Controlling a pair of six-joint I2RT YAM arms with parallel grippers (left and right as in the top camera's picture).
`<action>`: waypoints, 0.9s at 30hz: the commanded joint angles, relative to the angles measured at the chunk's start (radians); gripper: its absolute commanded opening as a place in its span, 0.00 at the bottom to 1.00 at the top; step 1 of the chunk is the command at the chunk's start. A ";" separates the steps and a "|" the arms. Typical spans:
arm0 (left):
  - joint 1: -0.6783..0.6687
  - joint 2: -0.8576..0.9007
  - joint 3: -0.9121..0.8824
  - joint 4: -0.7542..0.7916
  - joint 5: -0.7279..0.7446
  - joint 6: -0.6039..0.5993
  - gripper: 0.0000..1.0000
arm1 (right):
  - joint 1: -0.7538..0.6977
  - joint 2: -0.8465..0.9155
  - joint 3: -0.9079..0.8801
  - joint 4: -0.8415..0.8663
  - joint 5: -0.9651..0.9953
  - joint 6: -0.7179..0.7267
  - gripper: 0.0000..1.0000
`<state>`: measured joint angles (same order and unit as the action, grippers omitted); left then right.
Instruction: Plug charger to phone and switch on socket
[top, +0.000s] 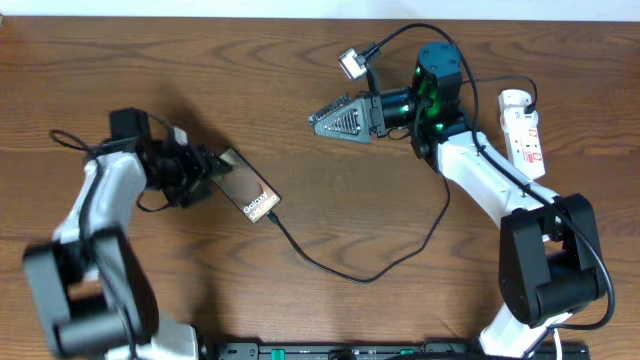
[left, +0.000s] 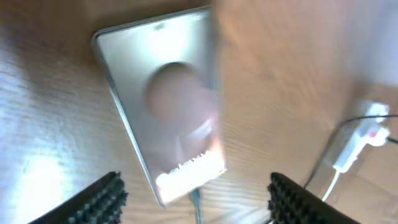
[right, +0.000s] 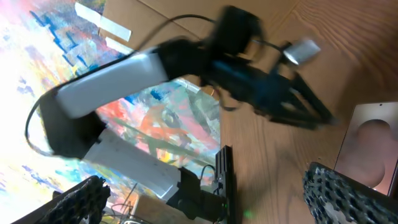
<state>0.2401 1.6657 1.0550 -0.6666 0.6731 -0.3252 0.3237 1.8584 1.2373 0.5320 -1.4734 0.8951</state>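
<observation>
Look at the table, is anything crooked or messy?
Only a little. The phone lies slanted on the table instead of straight, and the charger cable trails from its lower end in a loose, wiggly curve. Nothing looks spilled or broken.

The phone (top: 247, 190) is brown, the charger (top: 352, 279) black, the socket (top: 524, 130) white with red

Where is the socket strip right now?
Overhead view: the socket strip lies on the right side of the table, beside the right arm, far from the phone at left.
</observation>
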 joint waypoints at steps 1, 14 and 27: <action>0.000 -0.164 0.036 -0.039 -0.003 0.013 0.78 | -0.016 0.001 0.019 0.000 -0.015 -0.021 0.99; 0.000 -0.562 0.036 -0.054 0.199 -0.013 0.90 | -0.186 -0.002 0.019 0.023 0.083 0.148 0.99; 0.000 -0.587 0.036 -0.039 0.198 -0.046 0.91 | -0.206 -0.002 0.027 -0.262 0.639 0.074 0.99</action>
<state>0.2401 1.0775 1.0733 -0.7071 0.8581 -0.3664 0.1108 1.8584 1.2442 0.3553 -1.0252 1.0790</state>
